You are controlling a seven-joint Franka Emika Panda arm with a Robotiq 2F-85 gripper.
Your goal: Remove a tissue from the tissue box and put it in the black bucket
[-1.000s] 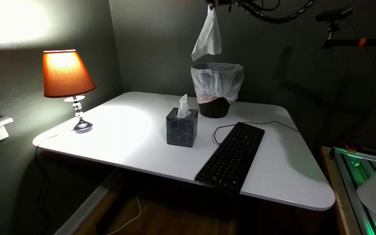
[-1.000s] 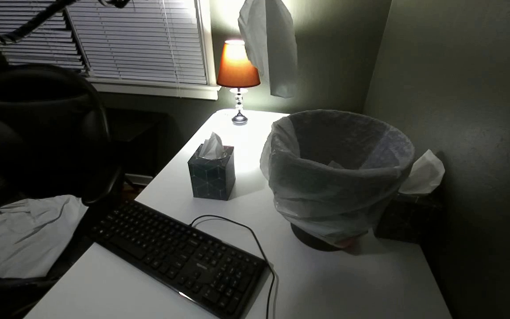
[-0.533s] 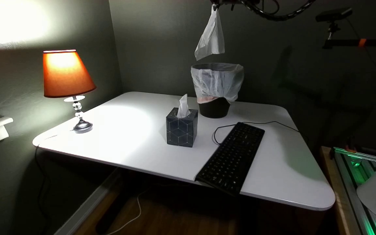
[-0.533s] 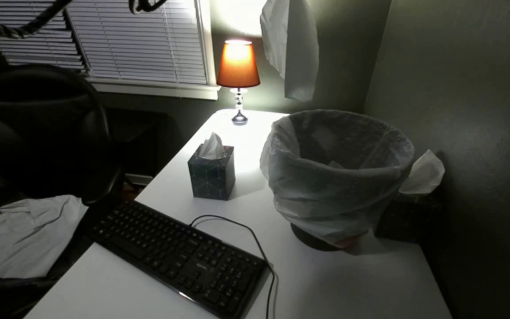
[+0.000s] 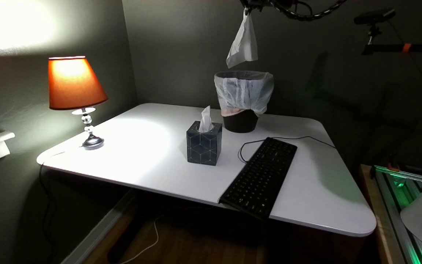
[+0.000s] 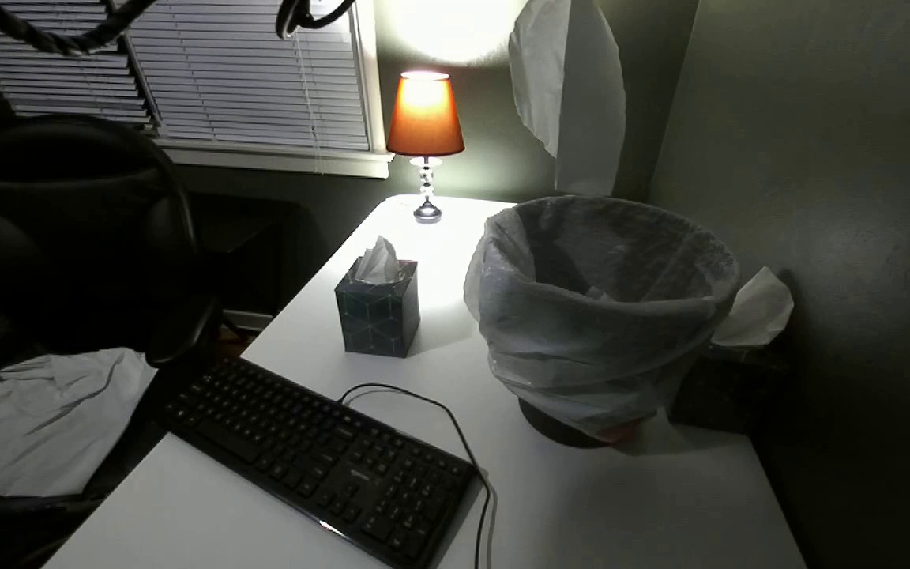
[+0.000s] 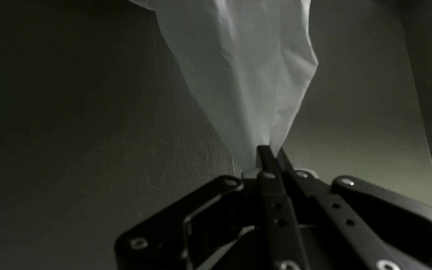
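While the black 2-fingered gripper is clenched in the wrist view, it grasps 1 item: a thin white paper tissue, held by its narrow gathered end.

Paper tissue: in the air, suspended below the gripper, wide end lowermost; long axis near vertical, slightly slanted in an exterior view.

Receiver: 1 round black bucket, upright on the smooth white surface, its rim covered by a translucent white plastic liner.

Governing relation: bucket beneath gripper. In both exterior views the paper tissue lines up with part of the bucket's mouth, in only 1 of them off to 1 side of its middle. Its free hem shows just above the rim in an exterior view; exact placement in depth cannot be told.

Source: 1 dark blue-grey cube-shaped tissue box with pale line pattern, near the bucket but apart from it; 1 further white sheet stands up from its slot.

Status, as judged: extraction complete, deposit outstanding. The coming move calls for release. Hazard: so light an item may drape over the rim or drift if let go high.
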